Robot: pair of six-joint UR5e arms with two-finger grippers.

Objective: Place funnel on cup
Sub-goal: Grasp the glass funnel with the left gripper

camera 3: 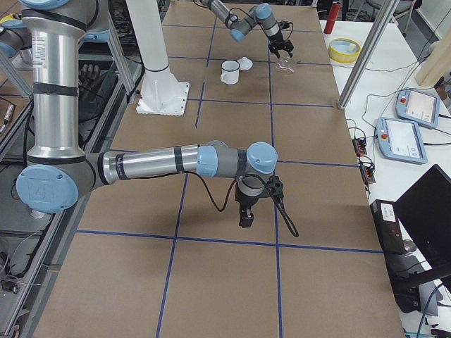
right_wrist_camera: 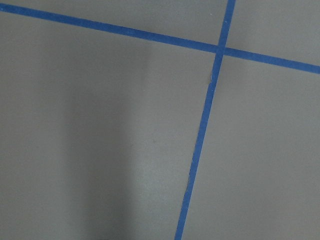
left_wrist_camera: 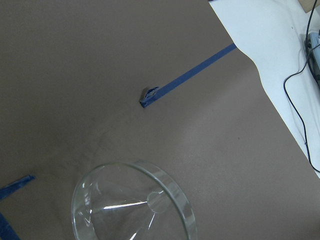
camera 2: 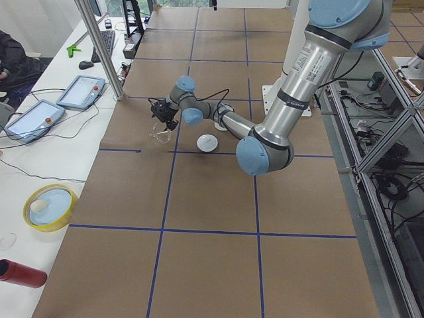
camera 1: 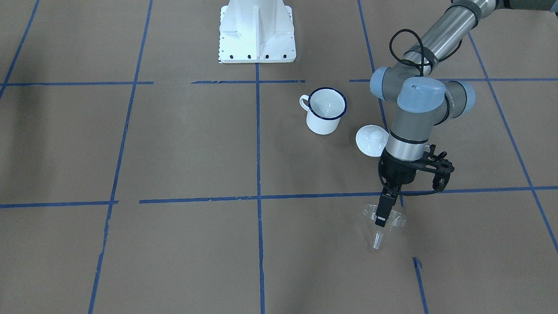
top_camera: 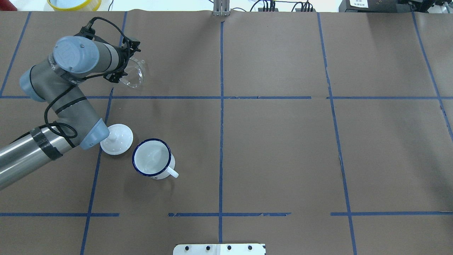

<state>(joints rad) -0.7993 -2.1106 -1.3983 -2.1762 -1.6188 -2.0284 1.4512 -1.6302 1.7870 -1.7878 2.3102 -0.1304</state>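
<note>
The clear plastic funnel point(camera 1: 394, 218) is upright, spout down, under my left gripper point(camera 1: 380, 221), which is open above the brown paper. It also shows in the overhead view point(top_camera: 134, 73) and in the left wrist view point(left_wrist_camera: 131, 205). The white mug with a dark blue rim point(camera 1: 325, 114) stands upright and empty closer to the robot base; in the overhead view point(top_camera: 153, 159) its handle points right. My right gripper point(camera 3: 246, 217) shows only in the exterior right view, hanging low over bare paper; I cannot tell whether it is open or shut.
A round white domed lid point(camera 1: 371, 140) lies between mug and funnel, partly under my left forearm. The white robot base point(camera 1: 257, 32) stands behind the mug. A yellow bowl point(camera 2: 45, 207) and tablets point(camera 2: 81, 91) sit on the side table past the paper's edge.
</note>
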